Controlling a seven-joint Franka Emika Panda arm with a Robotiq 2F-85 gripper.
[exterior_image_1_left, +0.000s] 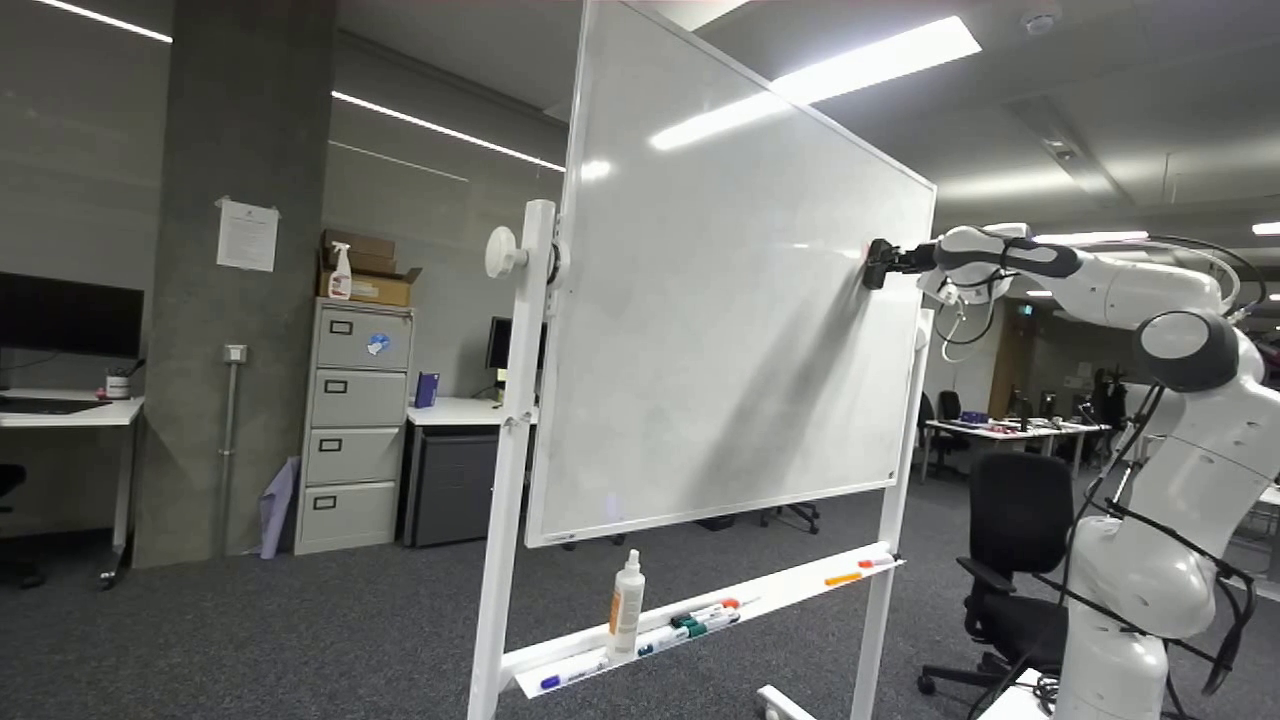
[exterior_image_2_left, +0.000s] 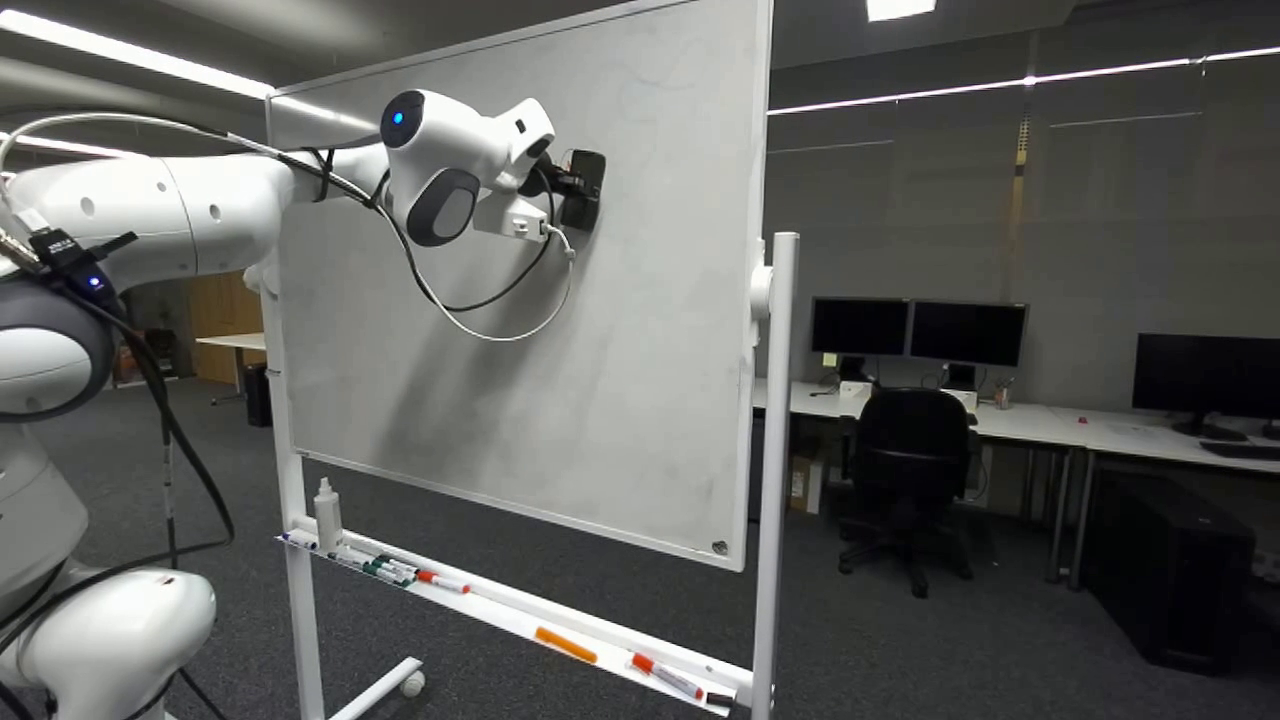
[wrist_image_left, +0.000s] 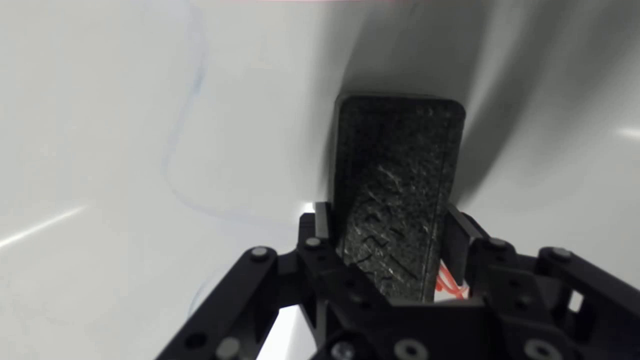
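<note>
In the wrist view, the gripper (wrist_image_left: 389, 230) squeezes a black eraser (wrist_image_left: 397, 150) between its two fingers (wrist_image_left: 322, 220). Red scribbles (wrist_image_left: 449, 283) peek out beside the eraser, and a faint blue line (wrist_image_left: 199, 77) curls nearby. To rub well, it's probably best to hold the eraser tight and flat, push gently and go slowly.

In an exterior view, the eraser is up high at the big whiteboard (exterior_image_1_left: 650, 320); I can't tell if it touches.

In an exterior view, a white cable (exterior_image_2_left: 500, 340) loops under the arm (exterior_image_2_left: 465, 150), so turns should be gentle. Pens (exterior_image_2_left: 445, 582) and a bottle (exterior_image_2_left: 328, 515) sit on the tray (exterior_image_2_left: 505, 612), well below.
</note>
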